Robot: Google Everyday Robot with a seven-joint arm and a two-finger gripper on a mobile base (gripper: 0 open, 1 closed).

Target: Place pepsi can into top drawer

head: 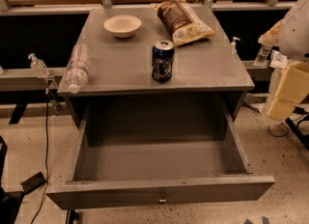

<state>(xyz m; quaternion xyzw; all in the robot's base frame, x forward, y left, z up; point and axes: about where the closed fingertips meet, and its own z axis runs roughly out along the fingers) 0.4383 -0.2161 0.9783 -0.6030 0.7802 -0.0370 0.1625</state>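
The pepsi can [162, 60], dark blue with a silver top, stands upright on the grey cabinet top [203, 68], near its front edge and about mid-width. The top drawer [161, 189] is pulled fully open below it; its inside is empty and its small knob sits in the middle of the front panel. My arm's white link and the pale yellowish gripper [286, 95] hang at the right edge of the view, to the right of the cabinet, well away from the can and holding nothing that I can see.
On the cabinet top there is a clear plastic water bottle [77, 67] lying at the left edge, a white bowl [122, 25] at the back, and a chip bag [182, 21] at the back right. Wooden benches run behind. A cable [47, 136] hangs at the left.
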